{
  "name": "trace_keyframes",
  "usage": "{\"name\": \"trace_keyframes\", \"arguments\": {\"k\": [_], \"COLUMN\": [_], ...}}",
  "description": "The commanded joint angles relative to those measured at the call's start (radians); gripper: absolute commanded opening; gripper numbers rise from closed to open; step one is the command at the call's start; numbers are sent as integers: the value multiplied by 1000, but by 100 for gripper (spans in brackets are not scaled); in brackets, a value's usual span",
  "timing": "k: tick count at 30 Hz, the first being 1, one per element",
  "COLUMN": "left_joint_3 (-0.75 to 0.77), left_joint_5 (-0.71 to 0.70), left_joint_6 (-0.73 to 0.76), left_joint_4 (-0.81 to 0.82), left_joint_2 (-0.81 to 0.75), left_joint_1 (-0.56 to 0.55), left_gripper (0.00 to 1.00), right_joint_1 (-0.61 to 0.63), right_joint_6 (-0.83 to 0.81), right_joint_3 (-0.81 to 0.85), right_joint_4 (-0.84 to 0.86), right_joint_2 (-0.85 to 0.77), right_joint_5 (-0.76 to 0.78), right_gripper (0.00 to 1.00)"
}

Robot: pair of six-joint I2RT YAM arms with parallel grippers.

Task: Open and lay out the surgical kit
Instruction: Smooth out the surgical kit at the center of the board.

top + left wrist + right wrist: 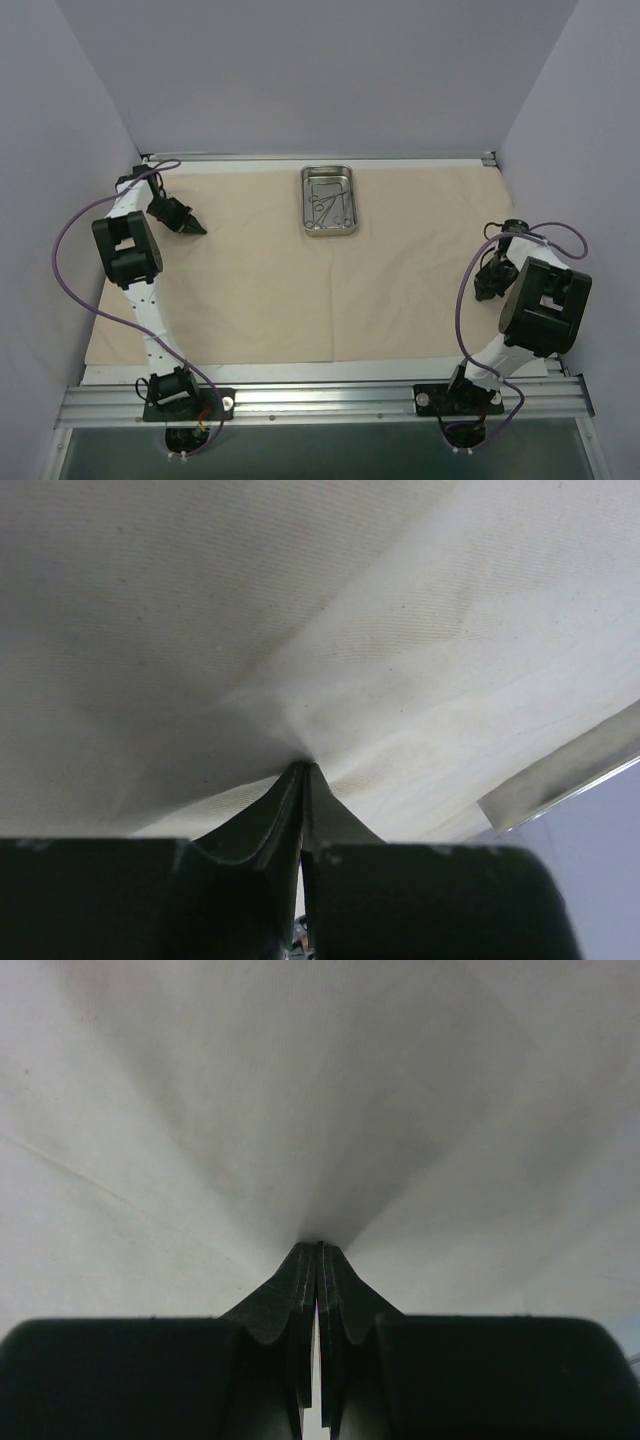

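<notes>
**Q:** What lies closest to the arms' bases?

**A:** A bare strip of tabletop [300,372] runs along the near edge. Just past it begins the beige cloth wrap [300,290]. It is opened out flat and covers the table almost from the left edge to the right edge, and back to the far edge.

**Q:** Where is the right gripper, and what is it doing?

**A:** The right gripper [489,288] is down at the cloth close to the right edge, about midway between near and far. Its wrist camera shows two dark fingers [285,1300] pressed together with fabric caught at their tips. Soft folds fan out from that point, so it is pinching the cloth.

**Q:** And the left one?

**A:** The left gripper [197,229] is farther back, near the far left corner, with its tips angled toward the middle of the table. Its fingers [265,825] are also closed. The cloth puckers into creases where they meet, so it too is nipping the wrap. A metal edge rail [560,775] crosses the right side of that wrist view.

**Q:** Where is the rest of the kit?

**A:** A shiny steel tray [305,205] with rounded corners sits on the cloth at the middle of the far edge, well apart from both grippers. Thin ring-handled instruments [328,206] lie crossed inside it. They are too small to count or to tell forceps from scissors.
</notes>
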Motion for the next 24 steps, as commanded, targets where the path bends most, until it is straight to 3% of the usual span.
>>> {"name": "trace_keyframes", "arguments": {"k": [1, 5, 7, 13, 17, 21, 24], "left_joint_3": [27, 23, 24, 32, 23, 7, -8], "left_joint_5": [-8, -10, -8, -5, -1, 7, 21], "left_joint_6": [-1, -3, -1, 3, 6, 10, 3], "left_joint_4": [42, 45, 48, 44, 50, 53, 73], "left_joint_2": [59, 65, 65, 73, 55, 50, 48], "left_joint_1": [38, 61, 64, 67, 67, 67, 69], "left_gripper": [11, 11, 11, 11, 11, 11, 11], "right_joint_1": [59, 221, 260, 192, 150, 161, 234], "right_joint_6": [54, 134, 165, 139, 99, 72, 87], "right_joint_3": [-17, -32, -20, -29, -21, 12, -4], "right_joint_4": [-4, 55, 59, 49, 21, 13, 85], "right_joint_2": [3, 6, 0, 10, -45, -8, 67], "right_joint_5": [-77, -226, -231, -211, -111, -56, -44], "right_gripper": [0, 0, 0, 0, 0, 0, 0]}}
